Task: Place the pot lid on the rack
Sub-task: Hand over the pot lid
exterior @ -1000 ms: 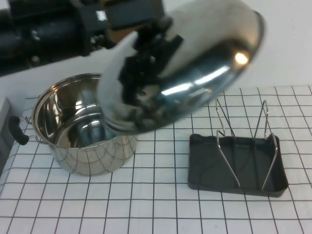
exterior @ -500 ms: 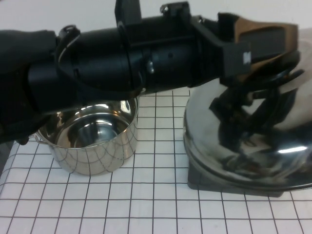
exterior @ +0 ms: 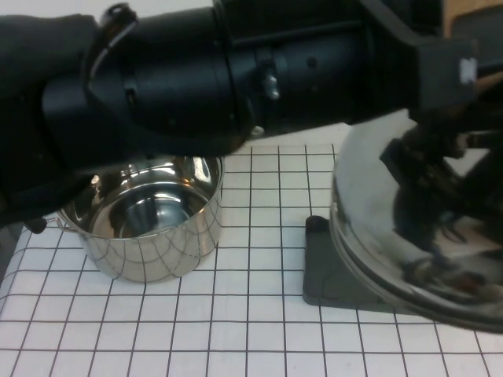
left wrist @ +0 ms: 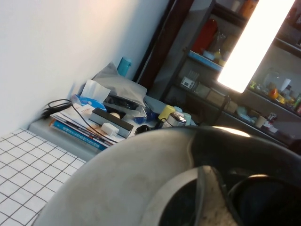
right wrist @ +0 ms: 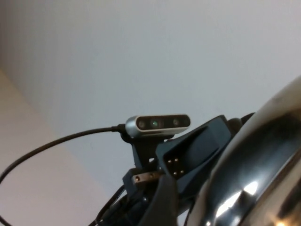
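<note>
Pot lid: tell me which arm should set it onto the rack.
Right. The left hand grips the pot lid and holds it tilted high above the rack. The right hand is out of the high view, and its camera looks up beside the lid.

Polished steel against matt black plastic

The lid (exterior: 393, 236), clamped in the left gripper (exterior: 428, 153), is mirror-bright, smooth metal that reflects the dark fingers above it. The pot (exterior: 149, 236), well off to the gripper's left, is the same glossy steel inside and out. The rack (exterior: 326, 271), far below the gripper, has a matt, dark grey, plastic-looking base. The left arm (exterior: 196, 86) behind the gripper looks like matt black plastic with a faint sheen. The table (exterior: 236, 330) beneath has a white, matt, gridded surface. The right gripper is out of view; near it sit the lid's shiny rim and a camera (right wrist: 157, 123) with a satin silver casing.
</note>
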Controlling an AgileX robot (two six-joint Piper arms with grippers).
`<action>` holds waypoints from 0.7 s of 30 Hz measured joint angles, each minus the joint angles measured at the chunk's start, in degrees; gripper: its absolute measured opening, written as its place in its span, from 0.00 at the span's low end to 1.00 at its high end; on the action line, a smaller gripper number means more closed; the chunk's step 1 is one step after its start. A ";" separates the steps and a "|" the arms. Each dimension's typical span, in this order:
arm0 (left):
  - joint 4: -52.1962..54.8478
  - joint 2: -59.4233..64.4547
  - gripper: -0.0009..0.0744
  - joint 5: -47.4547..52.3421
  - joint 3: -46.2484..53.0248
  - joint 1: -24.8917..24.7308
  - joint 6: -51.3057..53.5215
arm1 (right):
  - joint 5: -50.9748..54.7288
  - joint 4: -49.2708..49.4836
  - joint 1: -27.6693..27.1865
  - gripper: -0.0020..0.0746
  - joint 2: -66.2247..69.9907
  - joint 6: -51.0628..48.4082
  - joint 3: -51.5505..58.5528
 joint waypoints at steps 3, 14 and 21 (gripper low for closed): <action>0.00 0.29 0.45 -2.45 0.00 -3.17 1.37 | 0.40 0.21 0.00 0.89 1.68 -0.24 0.00; -0.10 3.37 0.45 -5.63 0.00 -9.81 16.84 | 2.67 1.21 0.10 0.18 4.69 -11.33 0.00; 3.37 3.77 0.69 -5.21 -0.10 -9.94 10.98 | 1.08 0.35 0.10 0.18 4.87 -16.29 0.00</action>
